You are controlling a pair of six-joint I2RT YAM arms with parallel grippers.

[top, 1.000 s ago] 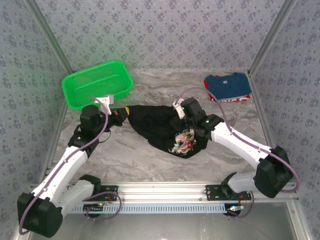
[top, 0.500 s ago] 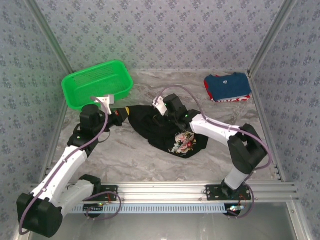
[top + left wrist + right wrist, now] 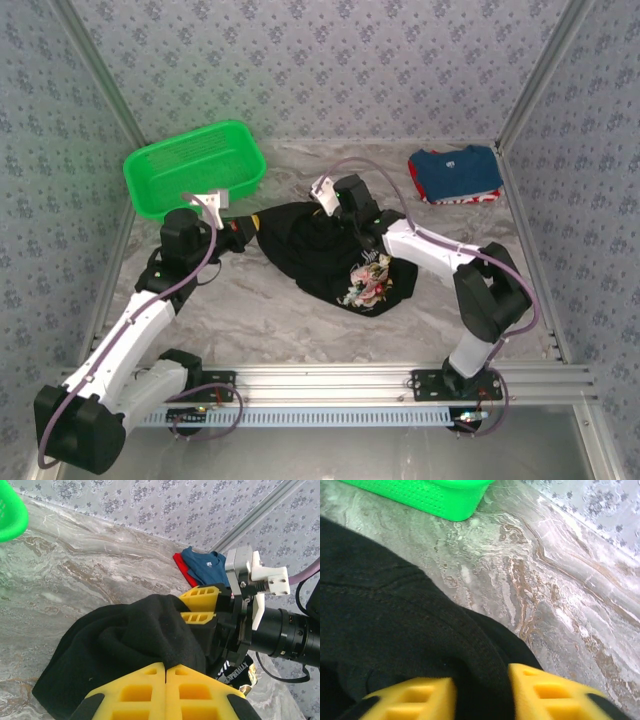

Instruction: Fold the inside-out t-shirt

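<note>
The inside-out t-shirt [image 3: 315, 255] lies bunched in a black heap mid-table, its multicoloured print patch [image 3: 368, 281] turned up at the front right. My left gripper [image 3: 245, 228] is at the heap's left edge. In the left wrist view it [image 3: 166, 668] is shut, pinching a black fold [image 3: 150, 635]. My right gripper [image 3: 318, 220] reaches into the heap's back from the right. In the right wrist view a thick ridge of black fabric [image 3: 410, 630] fills the gap between its yellow fingers [image 3: 555, 692], so the right gripper [image 3: 482, 697] is closing on the shirt. Its fingers [image 3: 200, 597] sit just behind the fold.
A green basket [image 3: 195, 165] stands at the back left, close behind the left gripper. A folded blue shirt with red trim [image 3: 455, 175] lies at the back right. Patterned walls and metal posts enclose the marble table [image 3: 260, 310].
My right arm has swung left, from the shirt's right side to its back, and its jaws are closing on a fold. The left arm has held still.
</note>
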